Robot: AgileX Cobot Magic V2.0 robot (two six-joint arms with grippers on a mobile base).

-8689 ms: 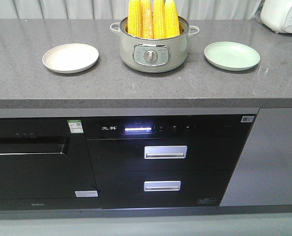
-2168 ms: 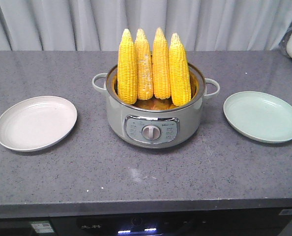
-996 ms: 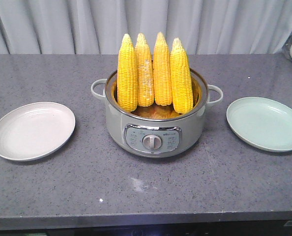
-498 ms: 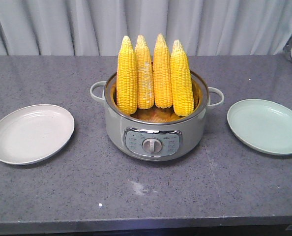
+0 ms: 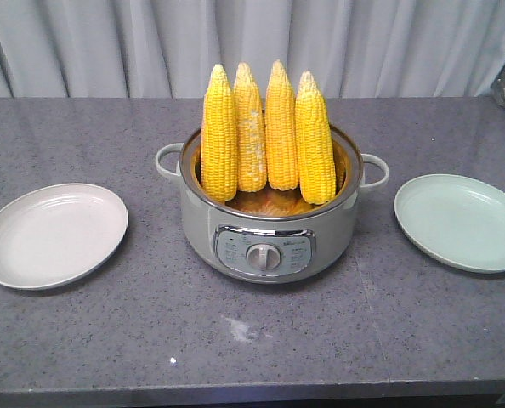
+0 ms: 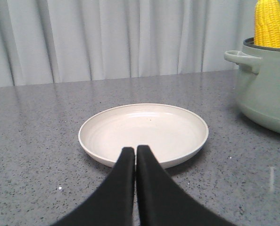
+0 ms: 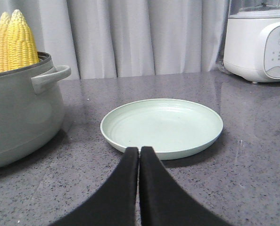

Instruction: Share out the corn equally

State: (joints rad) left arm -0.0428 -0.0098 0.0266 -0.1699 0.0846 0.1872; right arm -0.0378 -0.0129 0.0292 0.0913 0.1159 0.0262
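Nothing's been dealt out yet, far as I can see. All 4 cobs of the corn (image 5: 267, 127) stand upright, tips up, in the grey-green electric pot (image 5: 269, 242) at the centre of the counter (image 5: 150, 340). The 2nd cob from the left (image 5: 251, 127) has pale whitish patches. The beige plate (image 5: 53, 236) sits well left of the pot and the green plate (image 5: 459, 223) well right, both bare. So by my reckoning 0 of 4 moved. An even split would mean 2 per plate, so the whole job's left.

The left gripper (image 6: 135, 150) sits low at the near side of the beige plate, its black fingers pressed together w/ nothing btw. them. The right gripper (image 7: 139, 149) is the same at the near edge of the green plate: fingers together, empty. Neither is anywhere near the corn.

The views differ a fair bit. The front cam gives the whole layout (pot, 4 cobs, both plates) but no arm or gripper shows in it at all. Only the wrist cams show the grippers, and each gets just 1 plate plus a slice of pot w/ a handle and a cob or two at the frame edge. The right wrist cam also catches a white appliance (image 7: 260, 40) far right at the back of the counter. The front cam only clips a corner of it. A pale curtain (image 5: 108, 42) hangs behind everything.
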